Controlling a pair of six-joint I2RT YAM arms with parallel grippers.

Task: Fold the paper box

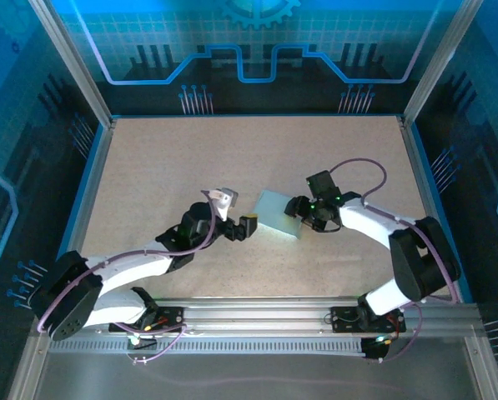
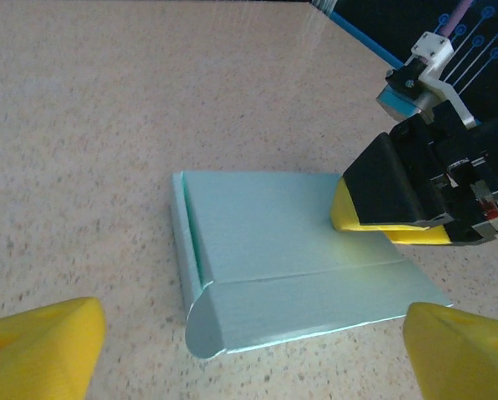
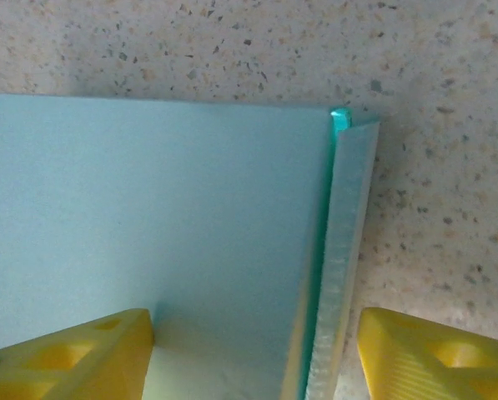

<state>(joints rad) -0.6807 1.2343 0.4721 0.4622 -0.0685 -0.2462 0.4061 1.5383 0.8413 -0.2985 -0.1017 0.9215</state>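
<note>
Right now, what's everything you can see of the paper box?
The paper box is pale mint thin card, plain, lying nearly flat on the speckled table between the arms. A crease crosses its top panel; one long edge has a narrow flap folded up, and one corner curls into a rounded fold. The right pincer straddles that flap, jaws apart, one yellow finger seemingly resting on the panel. The left pincer, open, is clear of it.
</note>
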